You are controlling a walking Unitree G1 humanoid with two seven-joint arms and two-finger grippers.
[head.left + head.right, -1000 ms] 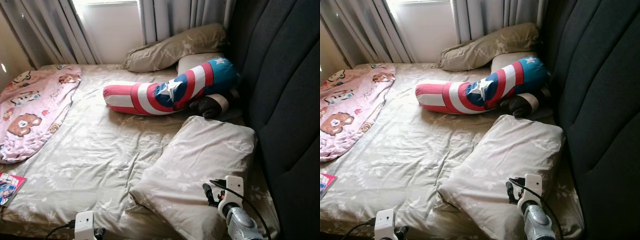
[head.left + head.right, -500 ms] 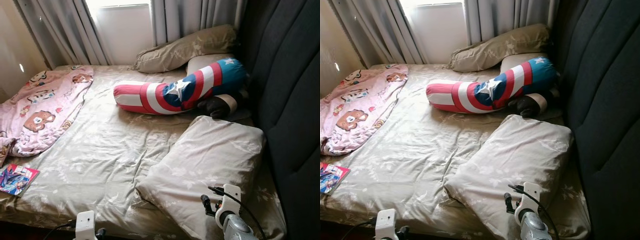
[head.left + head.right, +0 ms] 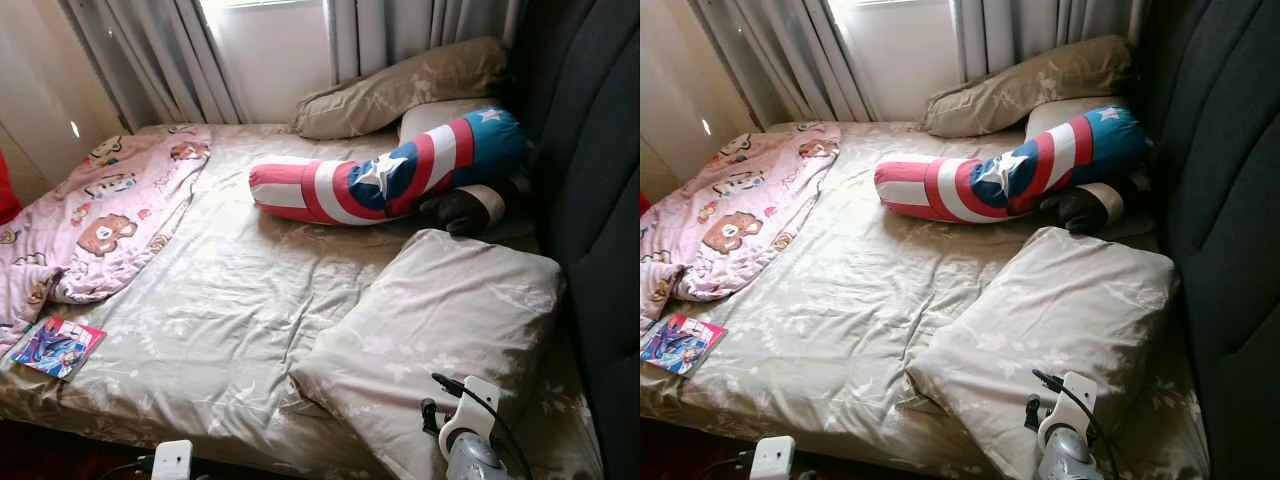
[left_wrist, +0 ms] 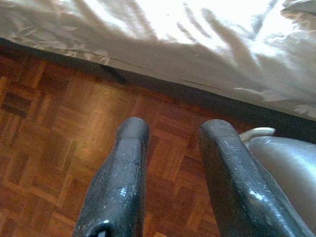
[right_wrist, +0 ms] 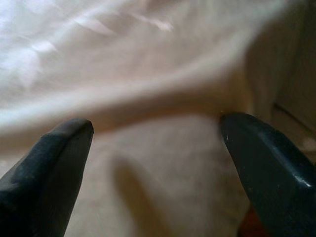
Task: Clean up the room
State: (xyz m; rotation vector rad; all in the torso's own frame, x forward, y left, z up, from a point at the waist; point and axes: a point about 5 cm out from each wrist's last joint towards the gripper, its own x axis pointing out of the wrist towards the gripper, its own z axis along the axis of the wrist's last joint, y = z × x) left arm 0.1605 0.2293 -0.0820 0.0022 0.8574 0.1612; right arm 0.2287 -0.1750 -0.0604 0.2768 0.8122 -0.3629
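Beige bed (image 3: 230, 330) held the loose pillow (image 3: 440, 320) beside the headboard (image 3: 600, 200), right gripper (image 5: 158, 148) spread wide just above it (left gripper (image 4: 170, 173) parted, idle), best pinched at a corner.

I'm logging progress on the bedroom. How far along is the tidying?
Barely begun. Nothing looks tidied: the pink blanket lies crumpled, a comic book sits at the bed's edge, the striped bolster lies askew. The right hand is open over the near pillow, holding nothing; the left hand hangs idle.
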